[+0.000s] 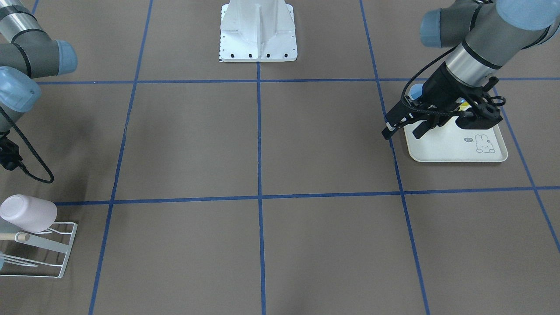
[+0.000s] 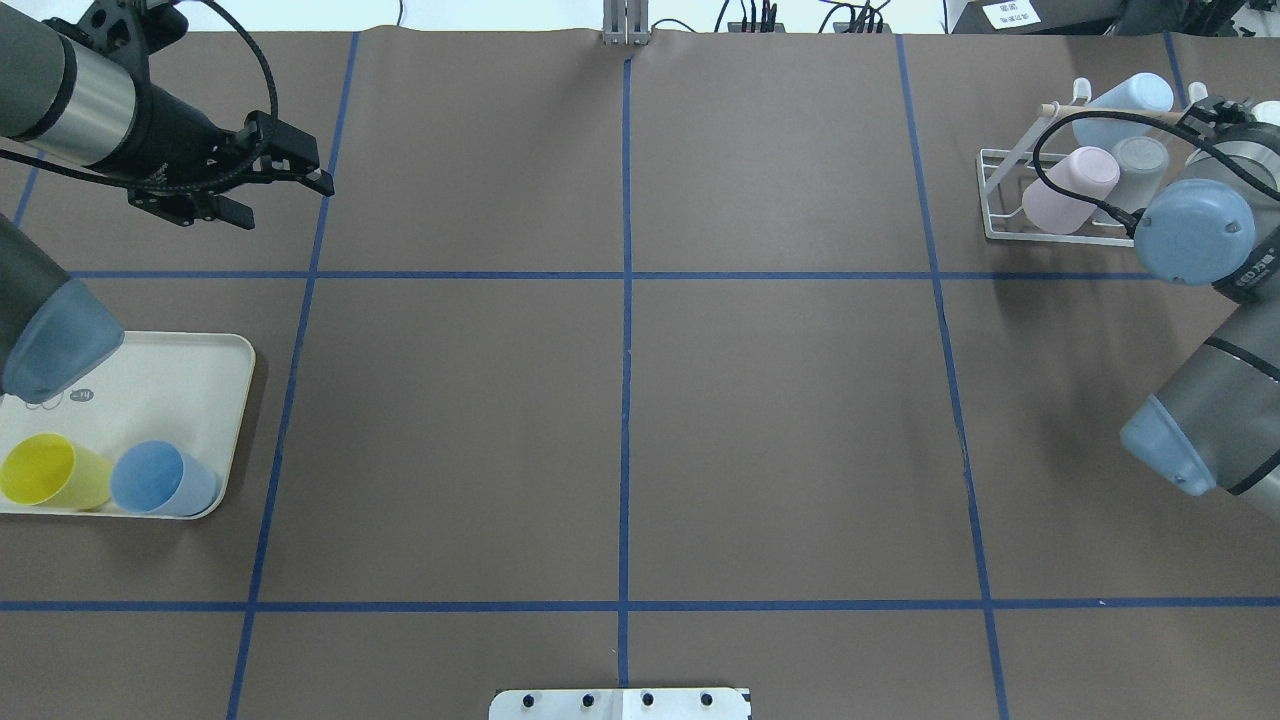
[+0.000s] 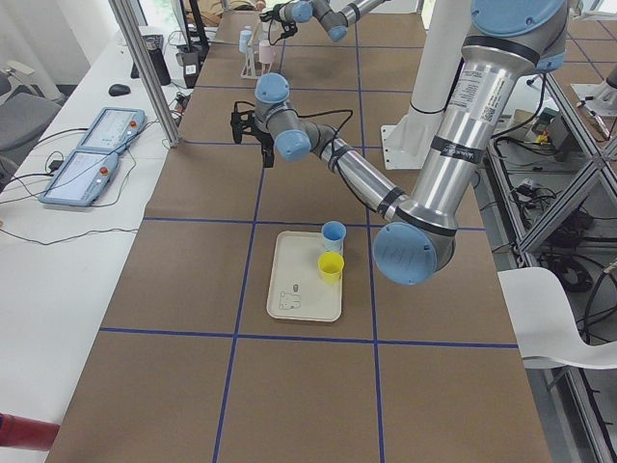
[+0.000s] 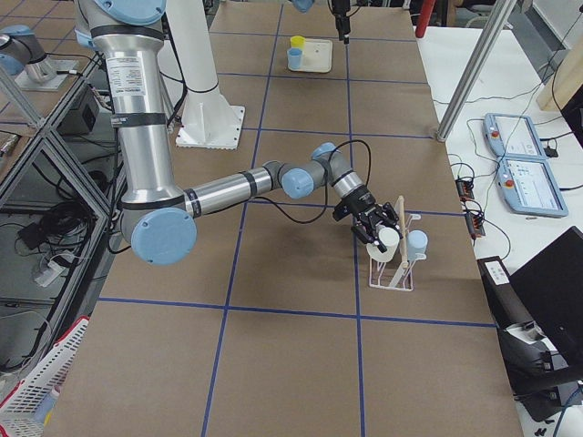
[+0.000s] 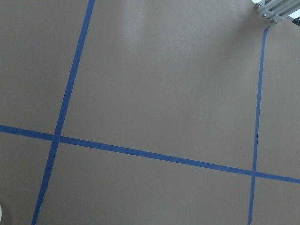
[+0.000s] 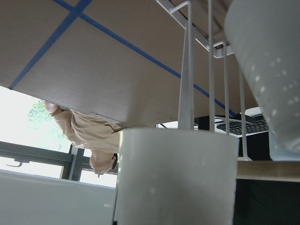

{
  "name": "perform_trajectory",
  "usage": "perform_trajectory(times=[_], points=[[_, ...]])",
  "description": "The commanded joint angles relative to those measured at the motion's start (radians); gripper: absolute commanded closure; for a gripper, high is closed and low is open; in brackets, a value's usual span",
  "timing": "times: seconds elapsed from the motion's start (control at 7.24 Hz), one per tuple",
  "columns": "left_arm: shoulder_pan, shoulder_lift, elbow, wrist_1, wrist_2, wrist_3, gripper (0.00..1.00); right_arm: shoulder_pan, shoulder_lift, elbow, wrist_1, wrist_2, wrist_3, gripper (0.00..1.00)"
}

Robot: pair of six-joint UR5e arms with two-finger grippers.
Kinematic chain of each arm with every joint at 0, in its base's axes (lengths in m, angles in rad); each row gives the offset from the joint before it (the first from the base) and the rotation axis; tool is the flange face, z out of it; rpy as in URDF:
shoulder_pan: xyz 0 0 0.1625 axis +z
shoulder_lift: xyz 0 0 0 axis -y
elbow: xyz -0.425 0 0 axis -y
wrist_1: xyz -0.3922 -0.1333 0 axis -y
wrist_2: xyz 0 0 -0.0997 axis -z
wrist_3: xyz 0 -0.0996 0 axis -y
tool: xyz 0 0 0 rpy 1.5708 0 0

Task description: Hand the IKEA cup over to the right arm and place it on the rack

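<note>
At far right of the table, on the rack [image 1: 46, 243], the IKEA cup [image 2: 1140, 170] sits tilted btw a pink cup [image 2: 1070, 188] and the right arm [image 2: 1195, 230]. It's a plain pale-grey tumbler, tapered, no handle. A pale-blue cup [image 2: 1125, 98] sits just beyond it, by the wooden rod [image 1: 11, 236]. The right gripper [image 4: 372, 228] is up at the rack. Its fingers are hidden by the wrist overhead, cut off at the frame edge in front view, but visible in right side view. It's clamped on a cup. Right wrist cam shows cup wall and rack wires, v. close. The left gripper [image 2: 288, 205] hangs at far left w/ jaws apart, nothing btw them. Near left, the tray [image 2: 180, 390] holds a yellow cup [image 2: 50, 472] and a blue cup [image 2: 160, 478]. Both are mostly hidden in front view.
</note>
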Motion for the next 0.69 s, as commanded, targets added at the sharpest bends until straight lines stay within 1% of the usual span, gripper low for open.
perform_trajectory(times=[0.0, 0.28, 0.41, 0.55], points=[[0.0, -0.001, 0.0, 0.0, 0.0, 0.0, 0.0, -0.004, 0.002, -0.016, 0.007, -0.005, 0.0, 0.7], [0.0, -0.001, 0.0, 0.0, 0.002, 0.0, 0.0, -0.004, 0.008, -0.108, 0.135, -0.005, -0.006, 0.63], [0.0, -0.001, -0.001, 0.0, 0.002, 0.0, 0.0, -0.004, 0.022, -0.112, 0.14, -0.005, -0.011, 0.6], [0.0, -0.001, -0.001, 0.0, 0.002, 0.0, 0.0, -0.004, 0.031, -0.11, 0.14, -0.005, -0.018, 0.5]])
